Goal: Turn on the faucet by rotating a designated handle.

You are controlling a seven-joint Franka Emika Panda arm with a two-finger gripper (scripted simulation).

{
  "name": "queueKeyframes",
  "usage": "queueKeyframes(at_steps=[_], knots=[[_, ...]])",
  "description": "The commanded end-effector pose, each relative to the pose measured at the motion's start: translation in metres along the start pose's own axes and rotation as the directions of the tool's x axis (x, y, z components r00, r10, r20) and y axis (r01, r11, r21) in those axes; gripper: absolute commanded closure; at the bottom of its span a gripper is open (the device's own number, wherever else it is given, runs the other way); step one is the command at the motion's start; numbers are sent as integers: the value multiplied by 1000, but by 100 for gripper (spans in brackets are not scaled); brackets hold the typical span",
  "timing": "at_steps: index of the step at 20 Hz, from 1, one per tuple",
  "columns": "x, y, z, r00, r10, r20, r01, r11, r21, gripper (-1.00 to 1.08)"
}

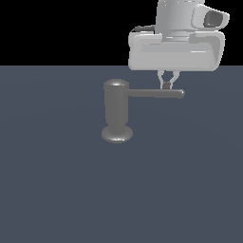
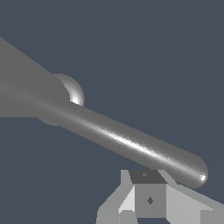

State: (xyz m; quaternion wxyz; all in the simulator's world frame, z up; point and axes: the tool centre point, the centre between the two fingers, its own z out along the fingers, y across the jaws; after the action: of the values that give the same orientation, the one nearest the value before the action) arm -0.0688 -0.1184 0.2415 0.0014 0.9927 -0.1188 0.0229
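The faucet (image 1: 116,111) is a dull grey upright cylinder on a flared round base, standing mid-scene. Its handle (image 1: 156,93), a thin grey rod, sticks out near the top toward the exterior view's right. My gripper (image 1: 166,85) hangs from above near the rod's outer end, with its fingers closed together and nothing between them. The tips are level with the rod's upper edge. In the wrist view the handle (image 2: 131,144) runs across close to the shut fingertips (image 2: 148,199), which sit beside it near its rounded tip. The faucet body (image 2: 26,96) fills one side.
A flat dark blue-grey floor (image 1: 61,190) lies all around the faucet. The background above the floor's far edge is black. The white wrist and hand body (image 1: 175,47) hang over the handle's outer end.
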Motion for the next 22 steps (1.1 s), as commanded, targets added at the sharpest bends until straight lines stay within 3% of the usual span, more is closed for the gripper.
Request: queueKeyframes(at_steps=[1, 15, 16, 17, 22], knots=[[2, 10, 14, 1000, 7, 28, -7, 1000, -2, 108], [39, 46, 23, 999, 17, 45, -17, 1000, -3, 108], [39, 46, 23, 999, 17, 45, -17, 1000, -3, 108], [48, 17, 2, 1000, -29, 3, 29, 1000, 3, 108], [63, 17, 4, 1000, -25, 7, 25, 1000, 3, 108]])
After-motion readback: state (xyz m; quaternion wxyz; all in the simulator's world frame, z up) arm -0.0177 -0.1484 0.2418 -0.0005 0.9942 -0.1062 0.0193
